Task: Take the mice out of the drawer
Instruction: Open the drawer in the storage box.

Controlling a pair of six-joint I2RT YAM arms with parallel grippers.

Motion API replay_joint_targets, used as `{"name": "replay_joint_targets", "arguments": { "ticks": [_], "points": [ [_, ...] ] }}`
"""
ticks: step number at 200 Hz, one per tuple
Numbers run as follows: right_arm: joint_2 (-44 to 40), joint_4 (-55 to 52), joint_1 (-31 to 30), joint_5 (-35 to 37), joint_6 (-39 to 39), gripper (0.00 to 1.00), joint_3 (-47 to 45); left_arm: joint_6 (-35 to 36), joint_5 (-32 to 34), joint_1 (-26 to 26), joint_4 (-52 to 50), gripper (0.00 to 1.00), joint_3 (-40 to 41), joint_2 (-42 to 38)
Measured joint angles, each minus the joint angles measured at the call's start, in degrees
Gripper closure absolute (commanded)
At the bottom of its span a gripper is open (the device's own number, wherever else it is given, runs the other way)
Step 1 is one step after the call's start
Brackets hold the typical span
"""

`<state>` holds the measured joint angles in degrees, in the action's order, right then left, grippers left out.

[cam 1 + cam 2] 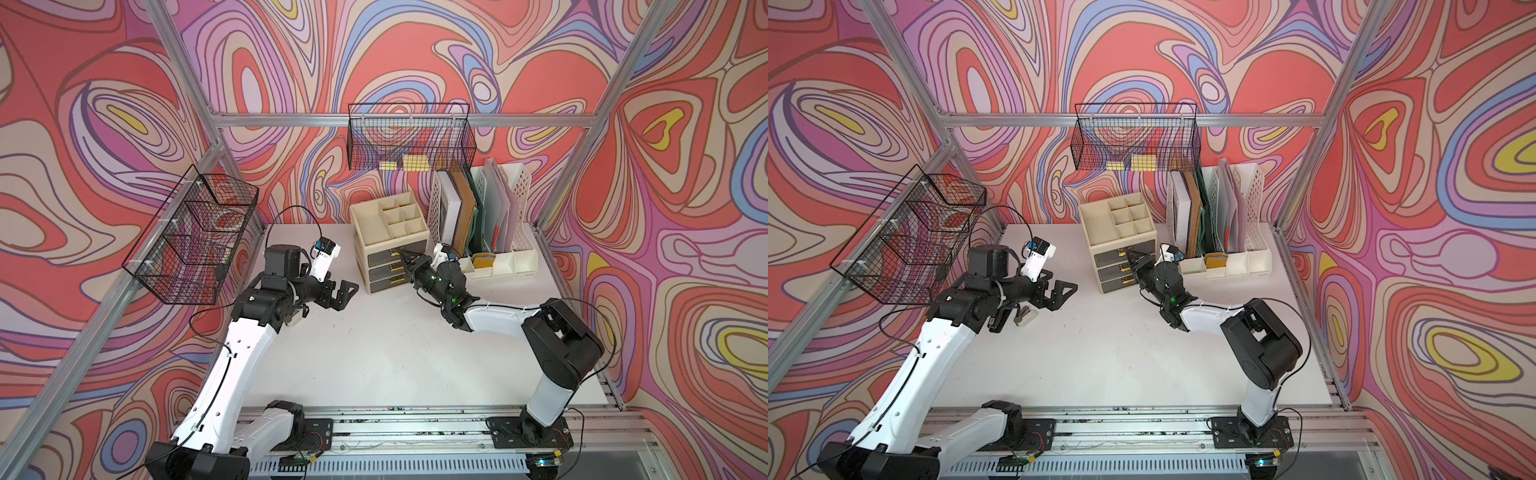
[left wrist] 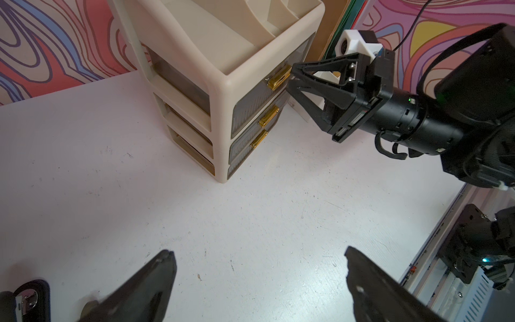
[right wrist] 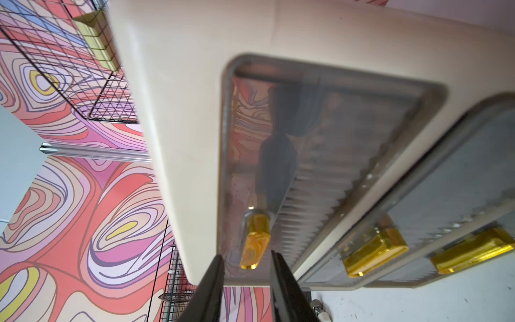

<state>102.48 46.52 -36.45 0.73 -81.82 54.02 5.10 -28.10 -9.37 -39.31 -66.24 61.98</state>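
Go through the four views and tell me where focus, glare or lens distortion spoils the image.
Both top views: sharp, evenly lit, back frame rail unbent; left wrist view: organiser crisp, the left gripper with blurred fingers; right wrist view: top drawer front soft, its smoky plastic mirroring the wallpaper.

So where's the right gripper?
In both top views the right gripper sits at the organiser's front, back-centre of the table, straddling the top drawer's gold handle.
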Motion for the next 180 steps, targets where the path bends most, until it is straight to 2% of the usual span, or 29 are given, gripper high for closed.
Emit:
{"name": "replay_joint_targets", "arguments": {
  "ticks": [180],
  "points": [
    [3.1,2.9,-0.7,-0.8,-1.4,0.68,1.3,-0.2,-0.2,0.0,0.2,0.01,0.0,0.0]
  ]
}}
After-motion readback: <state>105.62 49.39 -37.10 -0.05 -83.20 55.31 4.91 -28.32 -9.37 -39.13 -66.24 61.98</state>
